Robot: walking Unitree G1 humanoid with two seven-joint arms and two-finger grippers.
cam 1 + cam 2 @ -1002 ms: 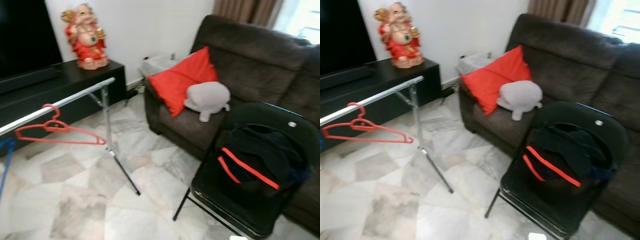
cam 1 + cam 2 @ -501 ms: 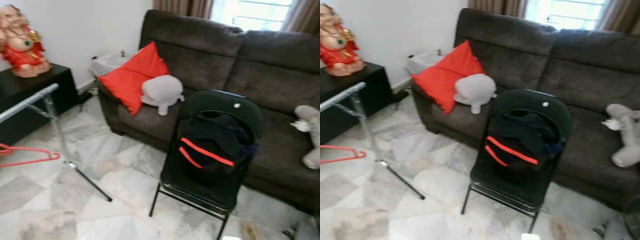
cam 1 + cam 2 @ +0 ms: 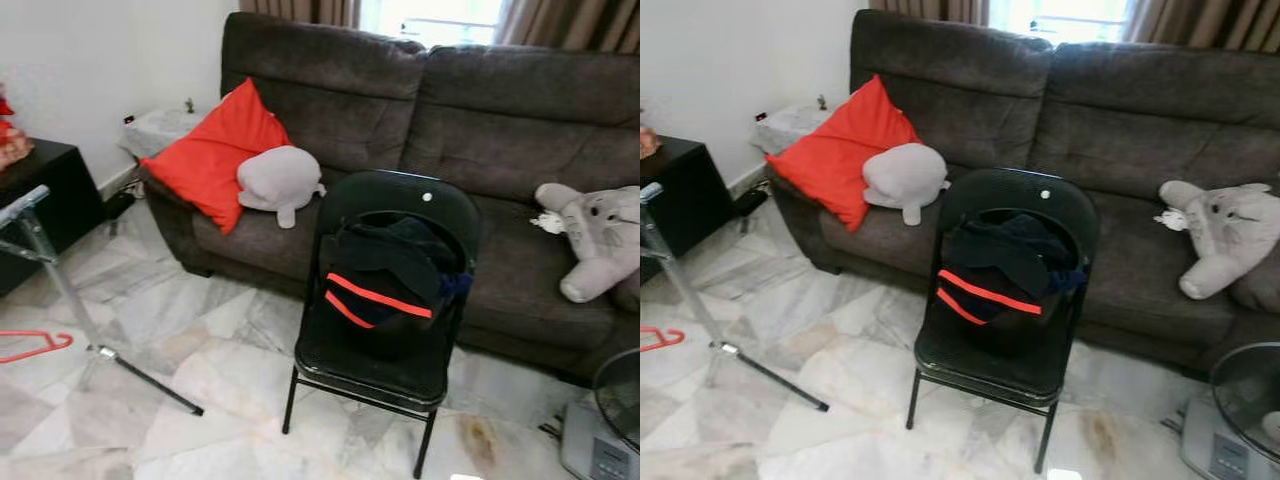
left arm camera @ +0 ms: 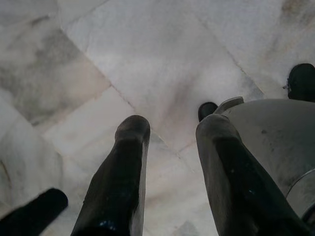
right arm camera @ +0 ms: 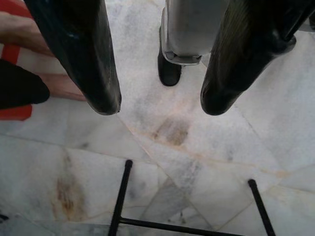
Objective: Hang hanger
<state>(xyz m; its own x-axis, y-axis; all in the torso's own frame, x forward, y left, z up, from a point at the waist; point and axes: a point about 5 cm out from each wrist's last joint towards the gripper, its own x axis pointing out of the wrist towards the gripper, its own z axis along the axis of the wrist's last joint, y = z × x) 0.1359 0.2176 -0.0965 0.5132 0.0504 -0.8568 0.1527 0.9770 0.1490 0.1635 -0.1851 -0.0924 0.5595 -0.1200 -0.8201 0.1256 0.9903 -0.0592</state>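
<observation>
1. Both claws are hanging over the marble floor [image 3: 200, 340]: the left claw [image 4: 170, 132] and the right claw [image 5: 160, 103] are each gaping open, gripping nothing.
2. Nearby, a black folding chair [image 3: 385, 290] is carrying a dark bundle of clothes with a red stripe [image 3: 385, 275].
3. At the robot's left, the red hanger [image 3: 30, 345] is dangling by the silver rack [image 3: 60, 285].
4. Farther off, a brown sofa [image 3: 470, 110] is bearing a red cushion [image 3: 210, 150].

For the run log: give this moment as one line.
view: chair with dark clothes before sofa | red hanger by rack at left | left gripper: open, over floor | right gripper: open, over floor
</observation>
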